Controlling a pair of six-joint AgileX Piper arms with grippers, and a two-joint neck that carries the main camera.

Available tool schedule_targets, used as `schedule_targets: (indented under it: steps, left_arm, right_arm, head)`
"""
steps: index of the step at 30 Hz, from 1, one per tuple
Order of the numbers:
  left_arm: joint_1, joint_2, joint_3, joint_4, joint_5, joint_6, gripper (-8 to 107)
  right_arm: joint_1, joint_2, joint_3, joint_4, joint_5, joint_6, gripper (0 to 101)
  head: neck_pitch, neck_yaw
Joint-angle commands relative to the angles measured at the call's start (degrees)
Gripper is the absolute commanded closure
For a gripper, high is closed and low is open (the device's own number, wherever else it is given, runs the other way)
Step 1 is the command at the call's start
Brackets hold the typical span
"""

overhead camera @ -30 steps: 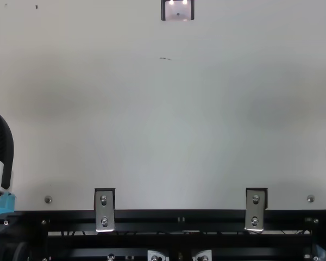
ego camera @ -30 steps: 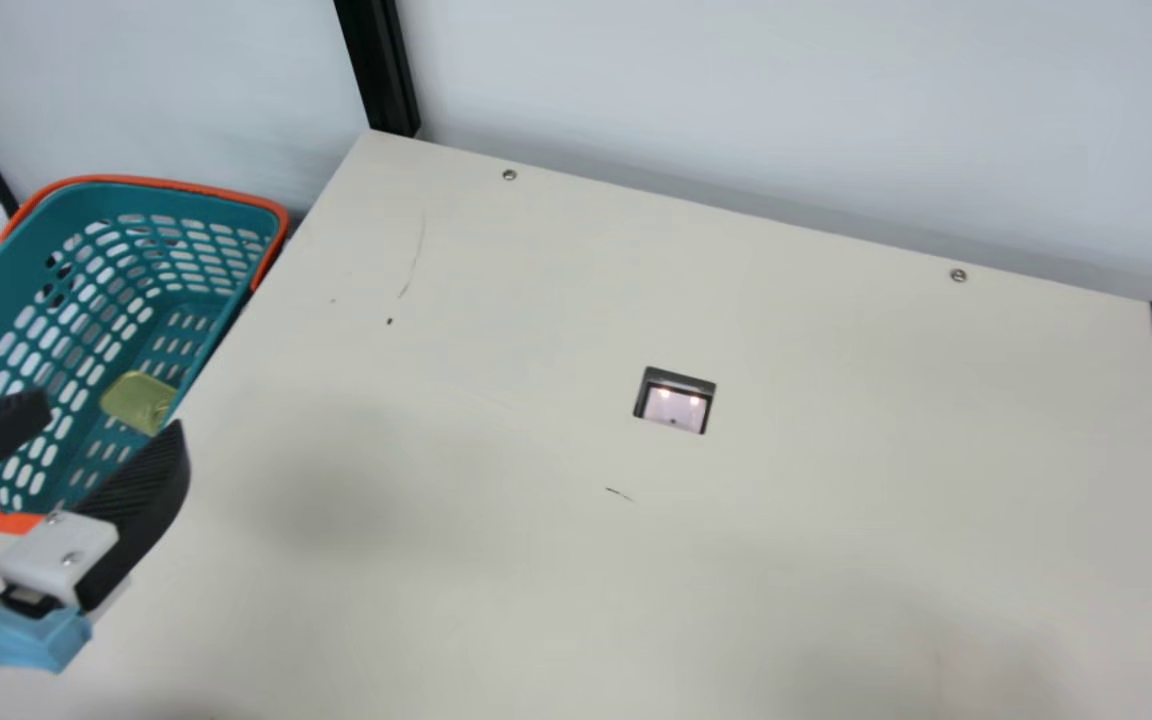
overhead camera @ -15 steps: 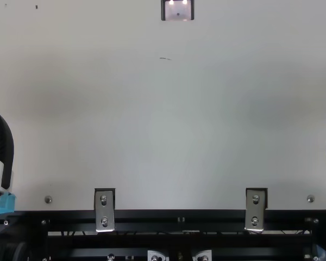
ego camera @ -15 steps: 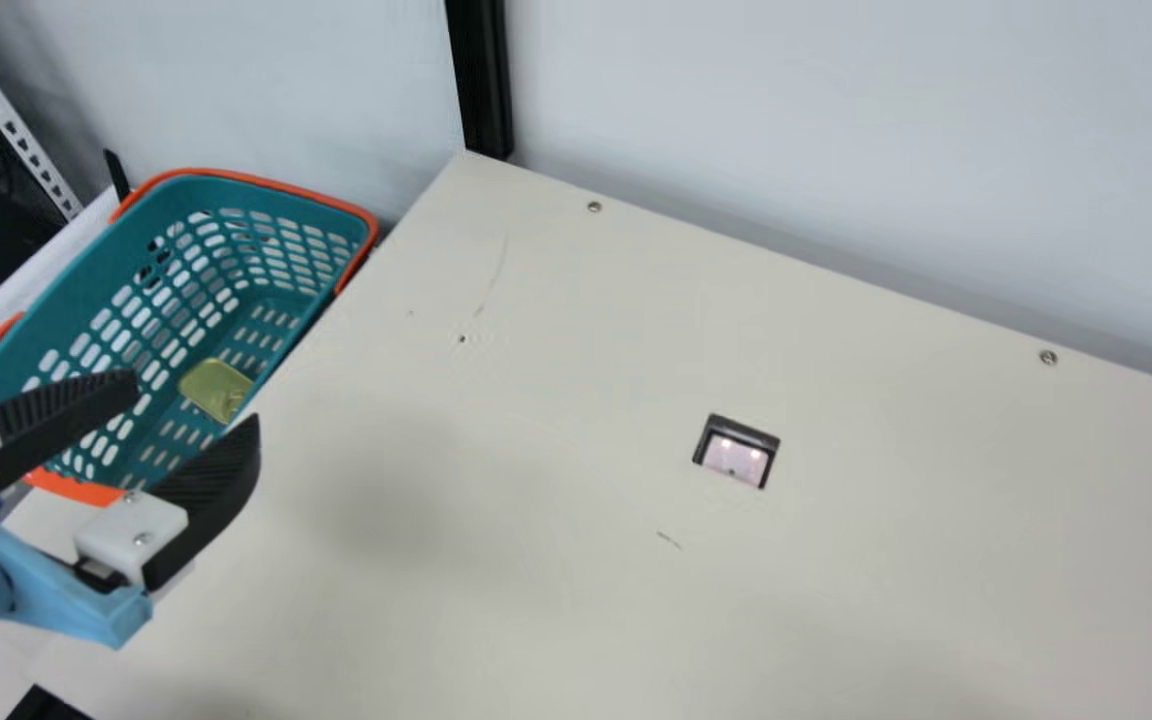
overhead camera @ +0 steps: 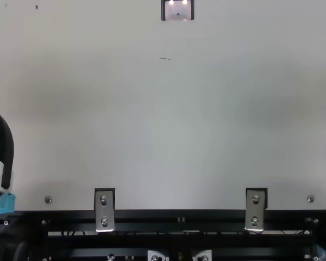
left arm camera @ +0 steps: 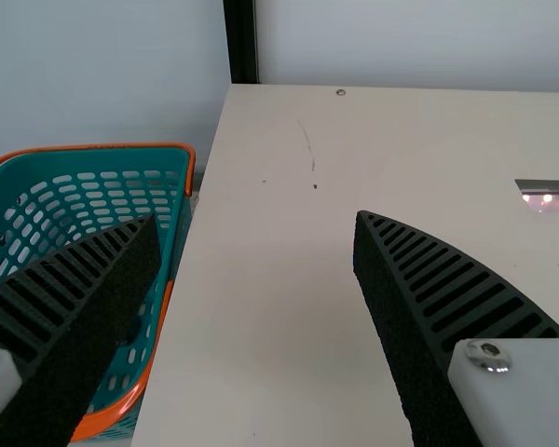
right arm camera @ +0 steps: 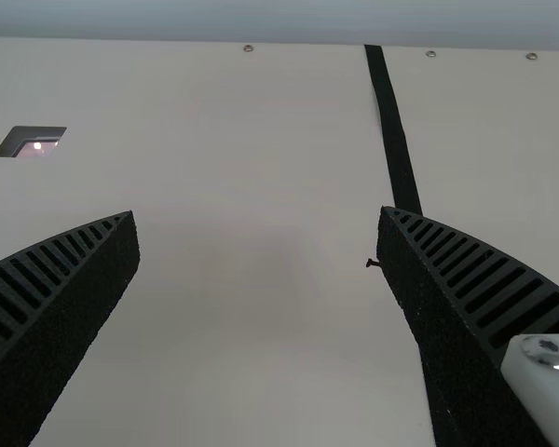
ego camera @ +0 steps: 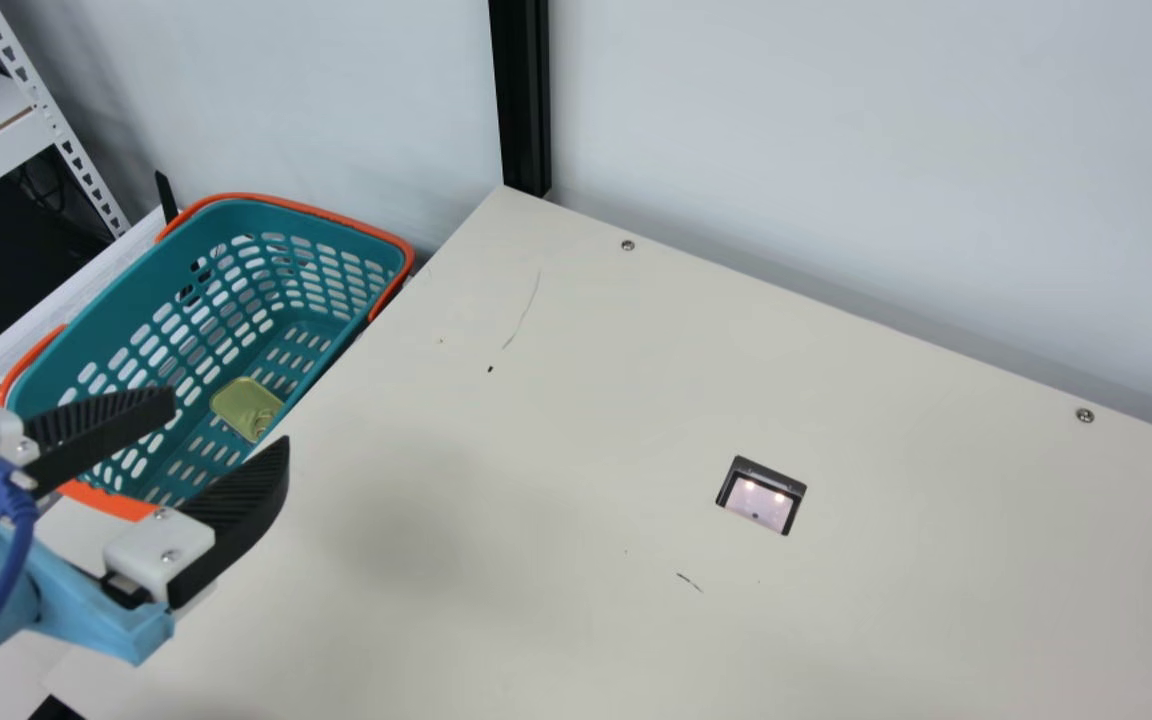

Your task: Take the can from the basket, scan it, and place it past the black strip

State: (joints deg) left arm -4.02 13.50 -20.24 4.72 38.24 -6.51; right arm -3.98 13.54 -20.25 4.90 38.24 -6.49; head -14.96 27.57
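Mock checkout: basket (ego camera: pixel 281 220), inset scanner (ego camera: pixel 760 503)

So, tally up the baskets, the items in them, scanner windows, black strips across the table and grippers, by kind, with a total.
Baskets: 1, the teal one with orange trim
Items inside: 1, yellow-green
Scanner windows: 1
Black strips: 1
Grippers: 2, left gripper and right gripper
Total: 6
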Motion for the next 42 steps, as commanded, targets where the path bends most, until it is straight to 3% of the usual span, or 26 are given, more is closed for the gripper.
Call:
schedule_targets:
  steps: [1,6,12,25,35,42]
  left_arm:
    - [0.0,0.0,0.0,0.0,0.0,0.0,9]
    - [0.13,0.5,-0.4,-0.21,0.2,-0.24,9]
    - [1.28,4.86,-4.49,-0.91,0.22,-2.29,9]
    - [8.3,23.57,-21.33,-2.6,0.91,-9.14,9]
    - [19.15,39.28,-33.47,-5.25,6.6,-8.83,9]
    - [22.86,48.5,-38.27,-3.19,10.25,-10.68,9]
  right_arm:
    - [0.0,0.0,0.0,0.0,0.0,0.0,0]
    - [0.0,0.0,0.0,0.0,0.0,0.0,0]
    - [0.0,0.0,0.0,0.0,0.0,0.0,0]
    - [0.0,0.0,0.0,0.0,0.0,0.0,0]
    - [0.0,0.0,0.0,0.0,0.0,0.0,0]
    - [0.0,0.0,0.0,0.0,0.0,0.0,0]
  head:
    - [-1.78,0.92]
    - [-1.78,0.92]
    - [-1.78,0.92]
    - [-1.78,0.92]
    - [-1.78,0.92]
    - [-1.78,0.92]
